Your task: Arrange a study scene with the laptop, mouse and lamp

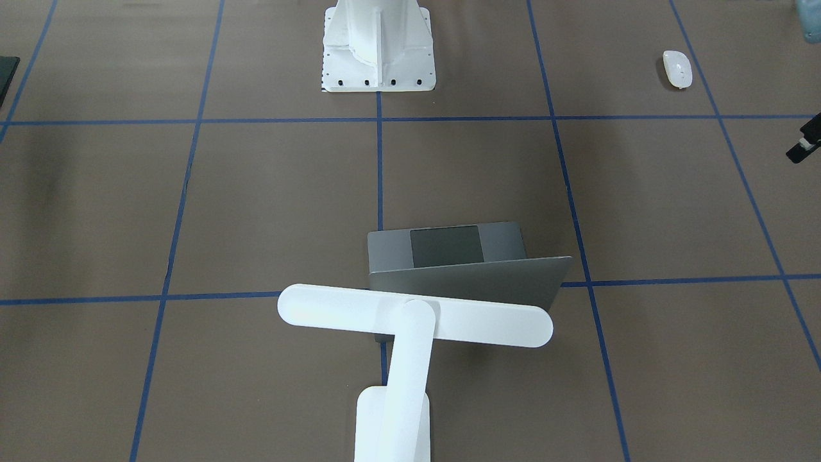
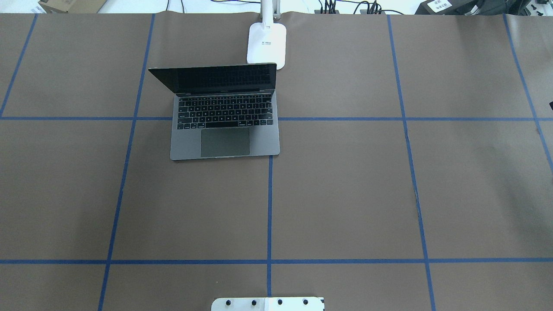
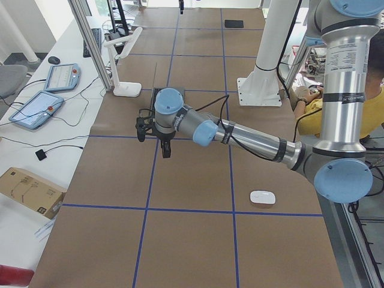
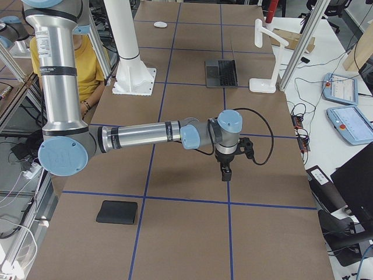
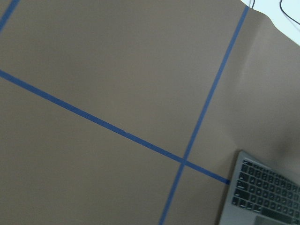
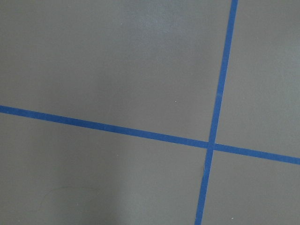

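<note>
My left gripper (image 3: 166, 153) hangs fingers-down over the brown table (image 2: 345, 194) at about 10 o'clock from my base, clear of the surface. It shows plainly only from the table's end, but its jaws are wide open and hold nothing. Its wrist camera looks on paper, crossing blue tape lines (image 5: 185, 161) and the laptop's back left corner at 4 o'clock in that view.

The mouse (image 1: 677, 68) lies flat at my 9 o'clock, level with the white pedestal (image 1: 378, 58). It is well apart from the gripper and from everything else.

The laptop (image 2: 224, 116) sits open just short of 12 o'clock, keyboard and trackpad towards me, lid tilted back, screen dark. The lamp (image 1: 414, 314) stands at the laptop's 1 o'clock. Its base is just behind the lid's right corner, and its bar head lies crosswise above the back of the lid.

My right gripper (image 4: 225, 175) hangs fingers-down over the table at about 2 o'clock, above paper and a tape crossing. Here too the jaws are wide open and hold nothing. A black pad (image 4: 117, 212) lies flat at my 3 o'clock, well apart from that gripper.
</note>
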`<move>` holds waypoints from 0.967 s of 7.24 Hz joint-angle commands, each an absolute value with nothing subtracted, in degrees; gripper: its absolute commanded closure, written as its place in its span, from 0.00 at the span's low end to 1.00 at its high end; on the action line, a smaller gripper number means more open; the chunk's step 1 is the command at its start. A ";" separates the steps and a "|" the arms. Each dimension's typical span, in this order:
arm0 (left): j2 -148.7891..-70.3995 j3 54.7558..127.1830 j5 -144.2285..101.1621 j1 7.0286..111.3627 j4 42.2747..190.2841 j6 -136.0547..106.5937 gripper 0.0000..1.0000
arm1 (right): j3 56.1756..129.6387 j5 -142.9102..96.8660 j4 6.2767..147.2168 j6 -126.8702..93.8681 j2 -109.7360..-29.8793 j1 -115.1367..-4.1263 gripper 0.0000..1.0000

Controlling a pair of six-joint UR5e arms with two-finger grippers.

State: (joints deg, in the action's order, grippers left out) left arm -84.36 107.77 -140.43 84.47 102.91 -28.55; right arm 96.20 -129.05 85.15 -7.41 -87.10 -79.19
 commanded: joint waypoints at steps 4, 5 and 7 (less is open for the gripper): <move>-77.44 107.49 -140.27 89.65 101.60 -16.17 0.00 | 105.90 -135.08 85.08 -7.47 -104.21 -80.32 0.00; -77.34 106.53 -140.36 89.65 101.60 -16.08 0.00 | 104.86 -132.83 84.99 -5.64 -106.76 -82.86 0.00; -77.17 104.34 -140.27 89.65 101.43 -15.91 0.00 | 99.27 -128.85 84.90 9.58 -109.86 -88.73 0.00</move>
